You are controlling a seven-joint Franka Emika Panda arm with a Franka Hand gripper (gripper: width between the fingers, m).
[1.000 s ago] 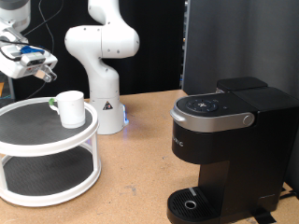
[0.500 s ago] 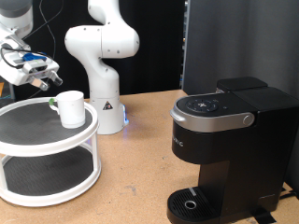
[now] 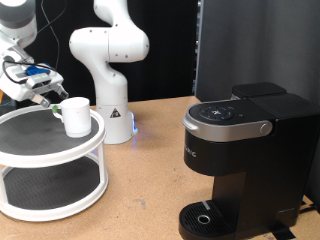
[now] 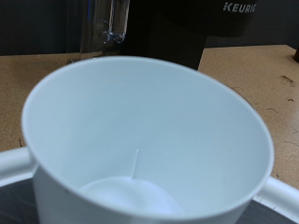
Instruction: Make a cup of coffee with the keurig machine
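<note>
You have a brown wooden tabletop [image 3: 150,160] in front of a black backdrop, with a white two-tier round stand [image 3: 50,150] at the exterior view's left. The cup [image 3: 75,115] stands upright on the stand's top shelf, mouth up, its handle pointing left. The gripper [image 3: 45,92] sits just beside it on the left, fingers spread; in the wrist view the stand's white rim shows on each side of the cup's wall. The keurig machine [image 3: 240,160] stands well apart at the right, lid closed.
</note>
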